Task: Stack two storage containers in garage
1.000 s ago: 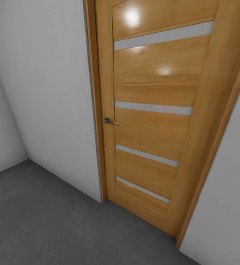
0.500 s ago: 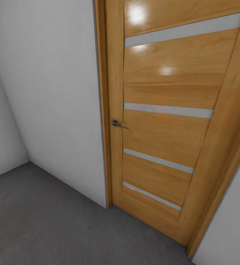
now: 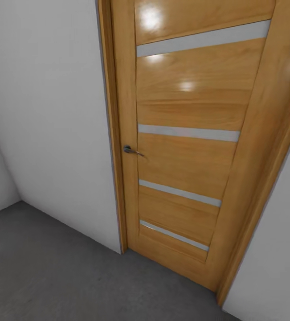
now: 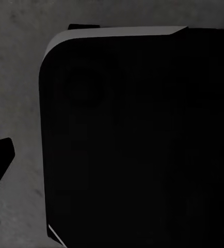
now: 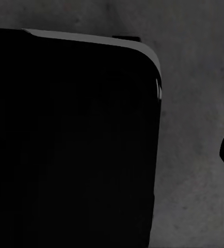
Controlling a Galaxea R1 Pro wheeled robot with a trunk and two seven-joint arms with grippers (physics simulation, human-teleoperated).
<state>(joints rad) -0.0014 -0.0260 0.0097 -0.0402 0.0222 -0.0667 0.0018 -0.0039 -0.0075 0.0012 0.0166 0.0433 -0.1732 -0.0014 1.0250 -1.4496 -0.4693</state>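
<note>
1. Door (image 3: 180, 147) of honey-coloured wood with pale strips and a metal handle (image 3: 131, 150) stood shut ahead, set in a white wall (image 3: 51, 116).
2. Compared with half a second before, door and handle sat further left in the head view, so the camera had swung, not the door.
3. Grey concrete floor (image 3: 42, 272) suggests the garage; neither container was visible, so the robot was probably between trips.
4. Both wrist views gave a dark robot panel (image 4: 138, 139) over concrete; whether either gripper was apart or together I cannot tell.
</note>
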